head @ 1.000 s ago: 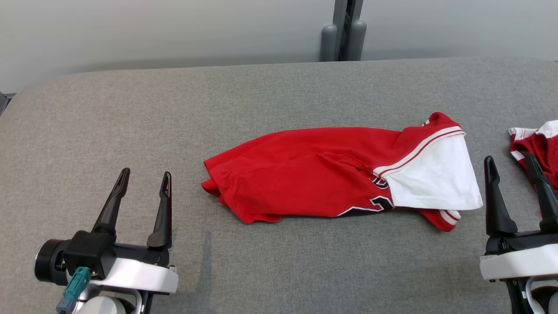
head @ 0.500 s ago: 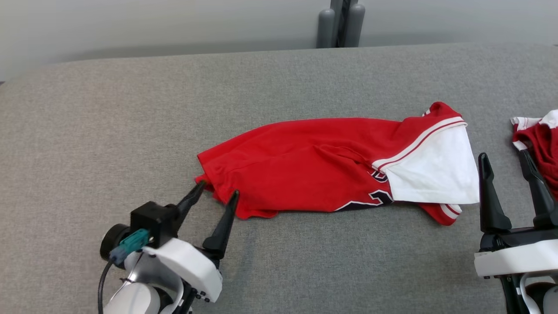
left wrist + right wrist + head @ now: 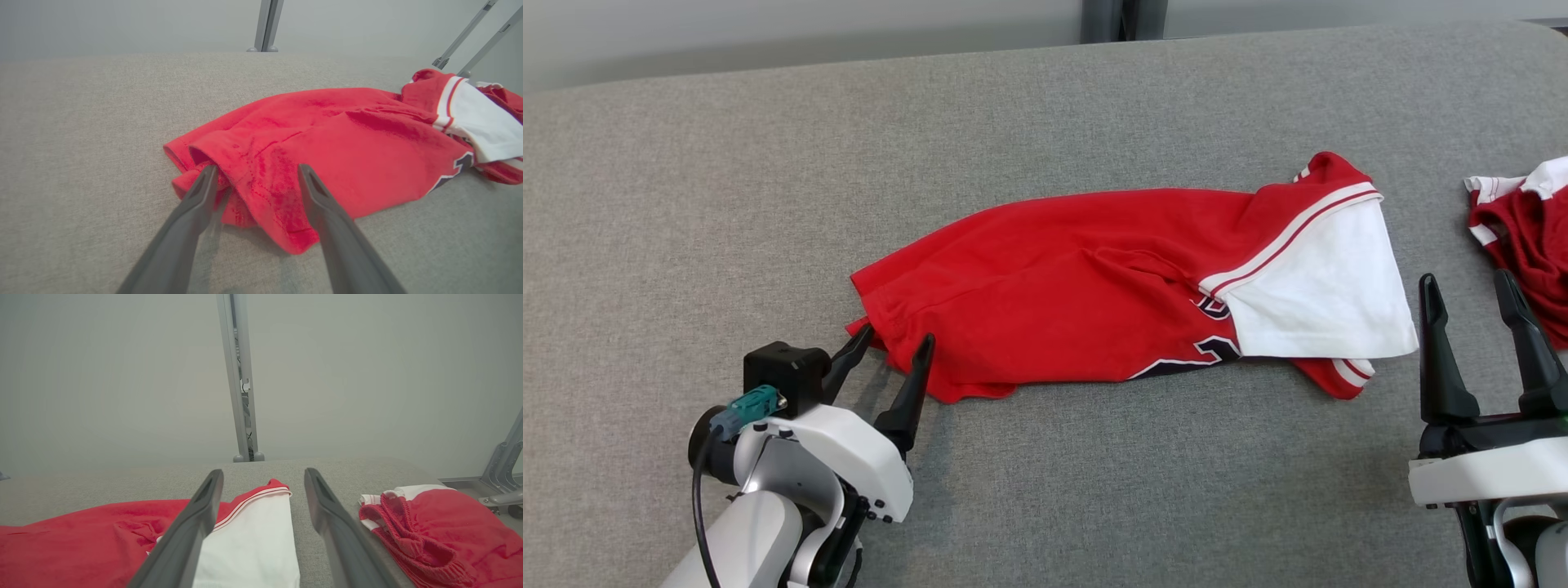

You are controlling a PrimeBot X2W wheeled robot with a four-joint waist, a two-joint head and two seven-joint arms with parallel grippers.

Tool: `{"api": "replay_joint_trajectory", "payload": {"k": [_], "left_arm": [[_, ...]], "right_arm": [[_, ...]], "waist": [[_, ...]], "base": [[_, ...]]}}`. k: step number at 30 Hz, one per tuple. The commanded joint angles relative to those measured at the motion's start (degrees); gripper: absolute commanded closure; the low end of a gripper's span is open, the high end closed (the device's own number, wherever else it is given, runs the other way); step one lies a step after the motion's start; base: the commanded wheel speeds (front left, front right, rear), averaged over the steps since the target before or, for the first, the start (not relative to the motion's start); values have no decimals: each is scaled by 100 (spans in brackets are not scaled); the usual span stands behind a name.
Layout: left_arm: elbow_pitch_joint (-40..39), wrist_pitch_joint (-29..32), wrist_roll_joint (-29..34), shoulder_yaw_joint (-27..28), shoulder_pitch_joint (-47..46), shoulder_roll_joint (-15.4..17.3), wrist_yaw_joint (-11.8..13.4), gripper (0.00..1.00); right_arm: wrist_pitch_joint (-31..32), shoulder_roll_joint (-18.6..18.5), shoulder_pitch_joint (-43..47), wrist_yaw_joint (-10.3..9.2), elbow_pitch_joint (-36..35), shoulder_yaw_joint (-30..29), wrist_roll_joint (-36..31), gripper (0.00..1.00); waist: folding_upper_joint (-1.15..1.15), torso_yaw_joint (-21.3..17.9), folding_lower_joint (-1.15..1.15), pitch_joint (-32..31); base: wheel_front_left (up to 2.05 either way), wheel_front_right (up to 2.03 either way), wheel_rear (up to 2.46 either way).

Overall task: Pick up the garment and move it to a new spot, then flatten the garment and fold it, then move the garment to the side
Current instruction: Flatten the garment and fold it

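Reaching in from seven o'clock of the head view, the left gripper (image 3: 896,336) points its two long dark fingers toward one o'clock. They are spread wide, with nothing clamped between them. The tips bracket the bunched left-hand hem of the red jersey-style garment (image 3: 1078,278). In the left wrist view one finger (image 3: 200,204) touches the rolled edge of the hem, and the other lies over the red cloth just beside it at three o'clock.

The garment lies loosely crumpled across the middle of the grey fabric-covered table (image 3: 768,163), its long axis running from nine o'clock to three o'clock. Most of it is plain red with soft wrinkles. Dark lettering edged in white shows along its lower side at about five o'clock. At the three o'clock end a white panel with red and white striped trim is folded over the top.

A grey upright post (image 3: 1123,8) stands at twelve o'clock, beyond the table's far edge.

The right gripper (image 3: 1463,279) sits at four o'clock of the head view, just beside the white panel but apart from it. Its fingers point to twelve o'clock, parted as widely as the left pair, and they hold nothing. At two o'clock, near its outer finger, lies a separate crumpled red-and-white cloth (image 3: 1523,229), well apart from the garment.
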Motion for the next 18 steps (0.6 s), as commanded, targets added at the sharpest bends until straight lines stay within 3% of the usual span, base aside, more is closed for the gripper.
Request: {"api": "replay_joint_trajectory", "payload": {"k": [1,4,5,7,8,18], "left_arm": [[34,-51,-30,39,-95,19,-8,0],[70,-99,-20,35,-119,16,-19,2],[72,-107,-4,24,-131,26,-32,18],[30,-164,47,7,-156,47,-49,68],[15,-170,50,-3,-157,49,-48,100],[-164,-225,156,-40,-178,127,4,100]], "right_arm": [[-43,0,-73,0,19,-18,36,0],[-65,6,-68,0,62,-43,42,0],[-65,7,-75,0,68,-46,41,0],[-77,10,-91,0,84,-50,40,0],[-81,11,-102,-1,97,-52,41,0],[129,13,7,0,396,-243,68,0]], "waist": [[0,-9,0,12],[0,-5,0,24],[0,0,0,28],[0,9,0,33],[0,16,0,37],[0,40,0,93]], "base": [[0,0,0],[0,0,0],[0,0,0],[0,0,0],[0,0,0],[0,0,0]]}}
